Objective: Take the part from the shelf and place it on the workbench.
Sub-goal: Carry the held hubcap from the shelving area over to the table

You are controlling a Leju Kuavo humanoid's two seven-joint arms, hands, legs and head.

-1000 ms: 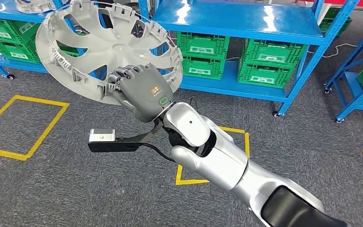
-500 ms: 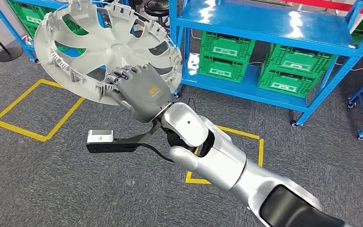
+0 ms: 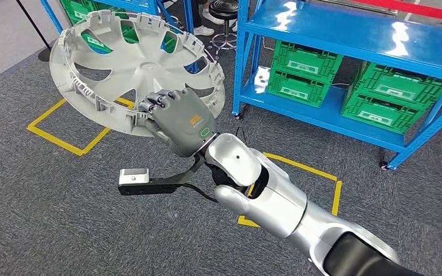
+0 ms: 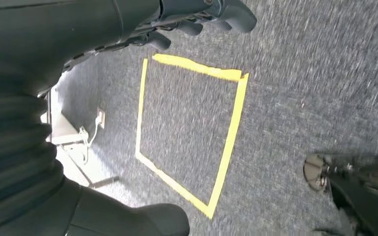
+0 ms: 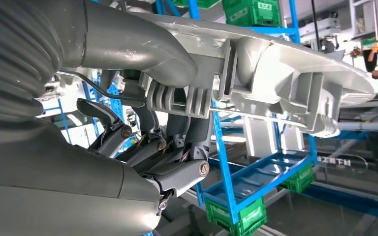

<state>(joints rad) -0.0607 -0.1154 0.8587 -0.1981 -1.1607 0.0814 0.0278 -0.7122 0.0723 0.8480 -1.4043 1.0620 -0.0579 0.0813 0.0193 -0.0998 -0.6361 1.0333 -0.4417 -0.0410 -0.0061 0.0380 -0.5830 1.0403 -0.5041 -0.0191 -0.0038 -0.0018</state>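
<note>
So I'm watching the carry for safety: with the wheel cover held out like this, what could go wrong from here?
1. The right robot hand grips the wheel cover only at its rim, so the wide disc hangs out beyond the grip and may tilt or slip.
2. The blue shelf post stands close to the cover's edge; a swing could clip it.
3. A stool stands just behind the cover.

I see the grey wheel cover (image 3: 132, 66) tilted in the frame's upper left, ribbed inner side up, held at its near rim.
</note>
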